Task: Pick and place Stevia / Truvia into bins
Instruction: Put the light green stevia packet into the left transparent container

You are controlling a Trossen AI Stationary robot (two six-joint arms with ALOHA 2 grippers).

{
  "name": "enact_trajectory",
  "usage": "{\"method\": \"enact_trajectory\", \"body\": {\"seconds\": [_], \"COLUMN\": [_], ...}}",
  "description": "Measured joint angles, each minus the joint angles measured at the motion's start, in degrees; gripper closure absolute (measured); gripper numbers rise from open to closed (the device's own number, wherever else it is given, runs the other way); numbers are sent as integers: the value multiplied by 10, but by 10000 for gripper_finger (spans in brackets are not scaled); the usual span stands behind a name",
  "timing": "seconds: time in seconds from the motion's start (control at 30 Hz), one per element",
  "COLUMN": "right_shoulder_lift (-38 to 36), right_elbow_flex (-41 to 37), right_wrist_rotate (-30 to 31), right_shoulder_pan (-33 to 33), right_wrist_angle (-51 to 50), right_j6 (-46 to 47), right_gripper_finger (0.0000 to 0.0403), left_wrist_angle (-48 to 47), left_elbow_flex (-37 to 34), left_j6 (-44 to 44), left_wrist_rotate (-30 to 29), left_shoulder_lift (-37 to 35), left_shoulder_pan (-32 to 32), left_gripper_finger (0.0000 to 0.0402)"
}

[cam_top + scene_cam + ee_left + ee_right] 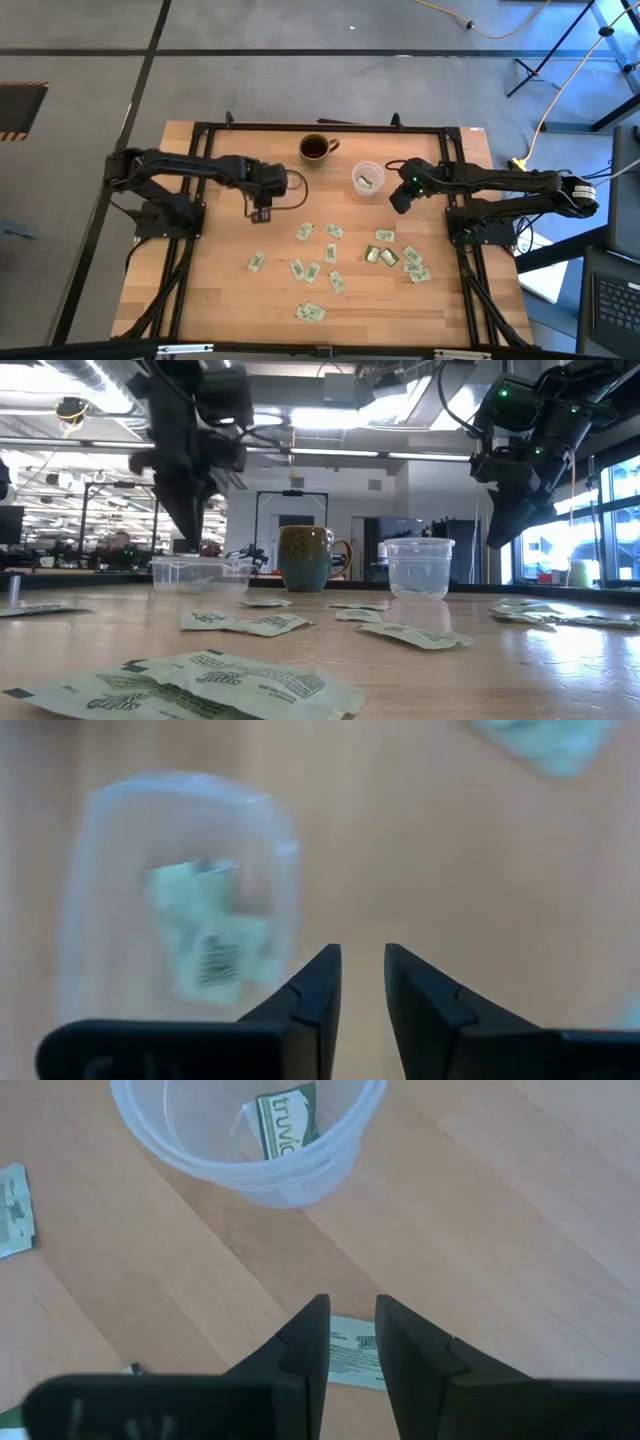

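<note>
High view: both hands hovering beside the mug (pixel 317 148).
Left hand (pixel 261 213) hanging released over the tub (pixel 180 890); right hand (pixel 399 203) sitting parted, empty, near the cup (pixel 367 178).

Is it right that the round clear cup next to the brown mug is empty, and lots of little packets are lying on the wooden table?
Not quite: the round clear cup is not empty. The right wrist view shows a Truvia packet lying inside it. The rest holds: the cup stands beside the brown mug, and many little packets lie scattered on the wooden table.
</note>
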Motion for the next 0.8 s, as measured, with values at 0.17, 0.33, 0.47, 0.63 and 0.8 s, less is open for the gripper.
{"method": "enact_trajectory", "body": {"seconds": [0.17,0.33,0.47,0.63,0.8], "right_shoulder_lift": [0,0,0,0,0], "right_elbow_flex": [0,0,0,0,0], "right_wrist_rotate": [0,0,0,0,0], "right_shoulder_pan": [0,0,0,0,0], "right_wrist_angle": [0,1,2,4,8], "right_j6": [0,0,0,0,0], "right_gripper_finger": [315,315,315,315,315], "left_wrist_angle": [9,28,39,66,108], "left_elbow_flex": [0,0,0,-2,-35], "left_j6": [-30,-65,-109,-160,-184], "left_wrist_rotate": [12,6,6,4,4], "left_shoulder_lift": [-2,-2,-2,-2,-3], "left_shoulder_pan": [-78,-147,-193,-244,-286], "left_gripper_finger": [328,325,323,327,333]}}
